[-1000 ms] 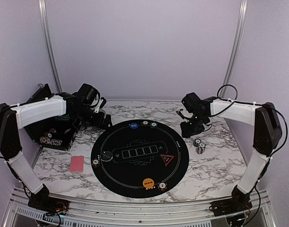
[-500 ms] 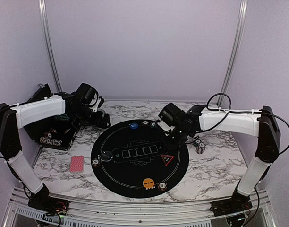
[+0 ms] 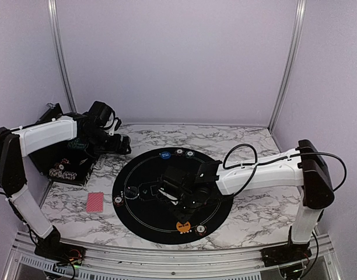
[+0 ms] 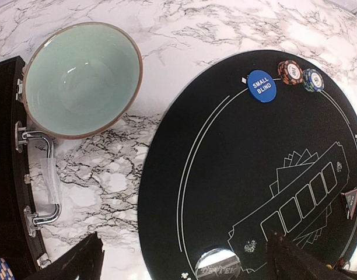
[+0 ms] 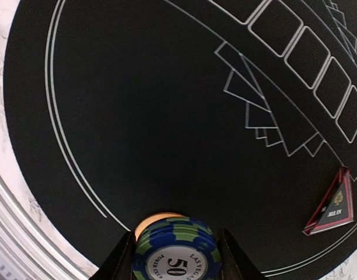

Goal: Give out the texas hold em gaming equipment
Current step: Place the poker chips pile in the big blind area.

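Where a teal bowl [image 4: 79, 81] is set upright on the marble table [image 4: 196, 29] within lilac walls [image 3: 167, 58], the left gripper [image 4: 184, 262] is spread wide; blue-green chips [image 5: 175, 248] are clamped by the right gripper [image 5: 175, 259] over the black mat [image 5: 137, 116].

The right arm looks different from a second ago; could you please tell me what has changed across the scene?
The right gripper swung left from the table's right side across the black mat to the orange button, carrying a blue-and-green 50 chip in its jaws. The left gripper, jaws open, barely shifted. The red-backed card and small blind button stayed put.
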You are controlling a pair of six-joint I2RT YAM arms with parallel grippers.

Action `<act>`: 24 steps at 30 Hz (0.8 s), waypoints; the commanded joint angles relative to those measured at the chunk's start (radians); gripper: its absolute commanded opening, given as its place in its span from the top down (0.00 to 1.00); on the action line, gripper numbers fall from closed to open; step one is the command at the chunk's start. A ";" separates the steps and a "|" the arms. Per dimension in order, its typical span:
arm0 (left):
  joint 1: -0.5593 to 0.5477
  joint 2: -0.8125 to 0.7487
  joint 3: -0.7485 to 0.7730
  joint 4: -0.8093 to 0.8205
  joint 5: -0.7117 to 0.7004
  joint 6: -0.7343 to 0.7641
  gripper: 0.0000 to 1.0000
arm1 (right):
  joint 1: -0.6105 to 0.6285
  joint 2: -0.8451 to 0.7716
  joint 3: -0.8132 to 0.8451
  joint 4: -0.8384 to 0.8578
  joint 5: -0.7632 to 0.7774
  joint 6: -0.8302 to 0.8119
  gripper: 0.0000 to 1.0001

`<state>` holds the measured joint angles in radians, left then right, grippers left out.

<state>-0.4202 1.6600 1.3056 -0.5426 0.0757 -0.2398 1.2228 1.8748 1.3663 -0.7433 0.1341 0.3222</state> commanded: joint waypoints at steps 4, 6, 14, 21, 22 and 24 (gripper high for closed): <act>0.011 0.005 -0.010 0.012 0.011 -0.003 0.01 | 0.092 0.044 0.058 0.048 0.007 0.064 0.76; 0.011 0.006 -0.010 0.012 0.010 -0.003 0.01 | 0.107 0.049 0.051 0.051 0.007 0.076 0.76; 0.011 0.006 -0.012 0.013 0.004 -0.003 0.01 | 0.156 0.061 0.013 0.077 0.000 0.105 0.76; 0.011 0.006 -0.013 0.012 0.001 -0.004 0.01 | 0.169 0.070 -0.018 0.106 -0.012 0.114 0.76; 0.011 0.005 -0.013 0.013 0.001 -0.003 0.01 | 0.171 0.073 -0.020 0.108 -0.013 0.115 0.76; 0.011 0.005 -0.013 0.013 0.002 -0.004 0.01 | 0.174 0.081 -0.023 0.113 -0.015 0.116 0.76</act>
<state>-0.4156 1.6600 1.3056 -0.5426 0.0784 -0.2428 1.3808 1.9339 1.3491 -0.6655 0.1223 0.4198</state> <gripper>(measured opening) 0.989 0.393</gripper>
